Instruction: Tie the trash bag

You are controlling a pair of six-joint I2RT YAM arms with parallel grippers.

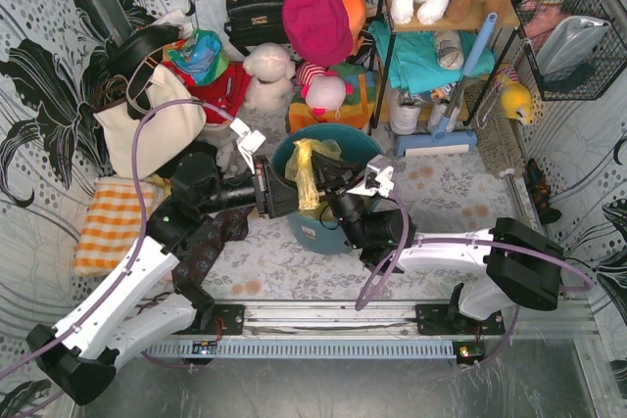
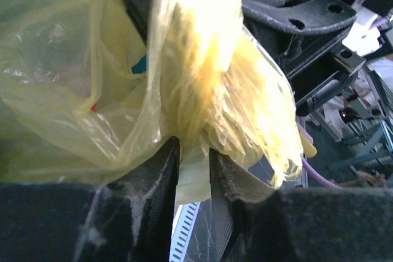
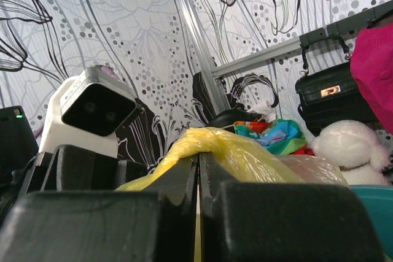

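We find the trash bag (image 1: pixel 310 168) in the teal bucket (image 1: pixel 364 141), mouth gathered upward. At its 3 o'clock the right gripper (image 3: pixel 198 162) has its jaws clamped on film. At 9 o'clock the left gripper (image 2: pixel 194 151) has its jaws slightly parted around a strand. We see no knot; tying remains.

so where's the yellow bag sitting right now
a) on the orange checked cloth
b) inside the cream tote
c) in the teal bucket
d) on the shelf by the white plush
c: in the top view the trash bag stands bunched up out of the teal bucket at the middle of the table.
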